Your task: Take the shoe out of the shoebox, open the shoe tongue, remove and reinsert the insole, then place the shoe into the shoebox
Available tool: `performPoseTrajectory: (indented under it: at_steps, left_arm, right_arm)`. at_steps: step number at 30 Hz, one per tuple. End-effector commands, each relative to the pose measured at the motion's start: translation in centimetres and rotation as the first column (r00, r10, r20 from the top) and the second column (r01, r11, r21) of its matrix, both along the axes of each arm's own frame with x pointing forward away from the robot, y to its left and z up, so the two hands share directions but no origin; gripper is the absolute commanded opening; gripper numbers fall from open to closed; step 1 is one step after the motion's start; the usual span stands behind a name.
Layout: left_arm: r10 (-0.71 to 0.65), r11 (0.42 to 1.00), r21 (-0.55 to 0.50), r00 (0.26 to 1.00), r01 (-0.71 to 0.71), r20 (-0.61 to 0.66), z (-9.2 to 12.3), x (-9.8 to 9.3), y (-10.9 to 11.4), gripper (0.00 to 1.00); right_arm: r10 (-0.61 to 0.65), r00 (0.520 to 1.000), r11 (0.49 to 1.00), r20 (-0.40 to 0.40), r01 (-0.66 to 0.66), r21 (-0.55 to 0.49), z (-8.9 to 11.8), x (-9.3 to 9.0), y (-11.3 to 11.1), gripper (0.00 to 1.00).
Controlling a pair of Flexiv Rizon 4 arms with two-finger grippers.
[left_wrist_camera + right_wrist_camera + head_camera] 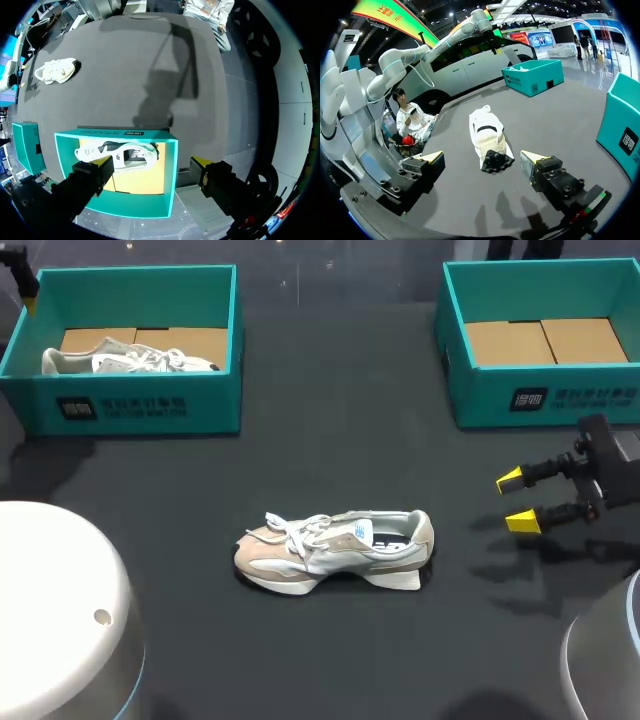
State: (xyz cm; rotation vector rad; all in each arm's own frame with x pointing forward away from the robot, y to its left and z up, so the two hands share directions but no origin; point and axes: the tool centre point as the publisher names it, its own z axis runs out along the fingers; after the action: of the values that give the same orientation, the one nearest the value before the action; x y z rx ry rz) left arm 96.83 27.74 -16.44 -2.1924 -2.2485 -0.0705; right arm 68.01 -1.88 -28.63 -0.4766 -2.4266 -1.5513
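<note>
Free room over the table (330, 420) between right tool (516, 501) and shoe (335, 550) heel, left shoebox (130, 405) and right shoebox (545, 395) well behind.

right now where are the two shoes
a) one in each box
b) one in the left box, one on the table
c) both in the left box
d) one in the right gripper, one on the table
b: one shoe lies in the left box, the other shoe on the table ahead of the open right gripper; the right box holds only cardboard.
</note>
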Motion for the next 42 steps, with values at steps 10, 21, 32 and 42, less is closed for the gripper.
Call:
performPoseTrajectory:
  at_steps: [10,21,32,42]
  left_arm:
    - [-0.001,1.0,0.003,1.0,0.001,0.002,0.0,-0.1,0.0,1.0]
    - [-0.001,1.0,0.003,1.0,0.001,0.002,0.0,-0.1,0.0,1.0]
    - [-0.001,1.0,0.003,1.0,0.001,0.002,0.0,-0.1,0.0,1.0]
    - [-0.001,1.0,0.003,1.0,0.001,0.002,0.0,-0.1,0.0,1.0]
  right_arm:
    - [-0.037,0.996,0.999,0.082,0.035,0.032,-0.6,0.1,-0.4,1.0]
    - [-0.012,0.949,0.999,0.315,0.025,-0.035,-2.3,0.0,-1.0,1.0]
    - [-0.012,0.949,0.999,0.315,0.025,-0.035,-2.3,0.0,-1.0,1.0]
    - [-0.019,0.95,0.999,0.31,0.009,0.032,-5.1,1.0,-2.0,1.0]
